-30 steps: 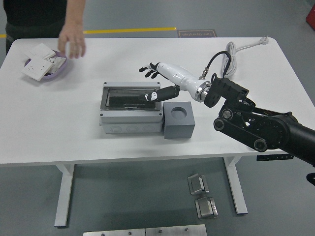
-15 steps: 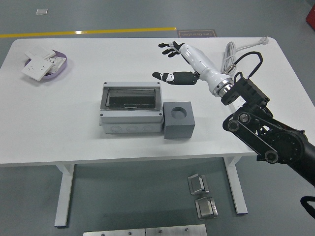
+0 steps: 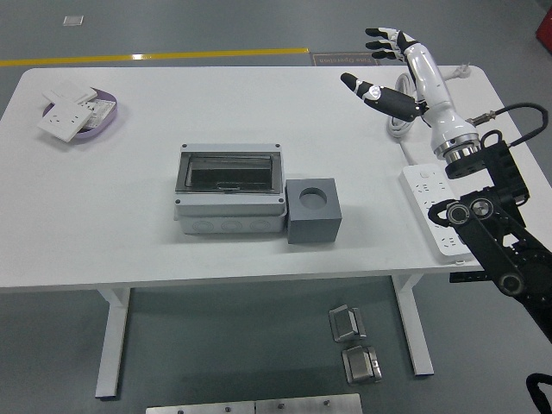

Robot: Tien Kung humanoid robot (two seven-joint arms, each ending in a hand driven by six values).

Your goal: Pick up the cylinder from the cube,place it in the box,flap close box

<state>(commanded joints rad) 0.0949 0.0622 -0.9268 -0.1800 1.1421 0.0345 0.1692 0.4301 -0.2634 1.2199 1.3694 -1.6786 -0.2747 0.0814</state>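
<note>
Right hand is raised at about 1 o'clock in the head view, above the far right part of the white table. Its fingers are spread and relaxed, with the thumb extended toward 10 o'clock; the hand grasps nothing. The right arm enters from the 4 o'clock edge and rises to the hand.

Box sits near the table centre, at about 8 o'clock from the hand and well apart from it. Its dark flap lies flat over the top. The grey cube stands touching the box on the 3 o'clock side. The round recess in the cube's top face shows no cylinder. The cylinder cannot be identified in this view; whether it lies under the box flap cannot be told.

Power strip, white, lies along the right table edge, beneath the forearm. A white cable lies near it at 12 o'clock. A purple dish with white switch plates rests at the table's 10 o'clock corner.
</note>
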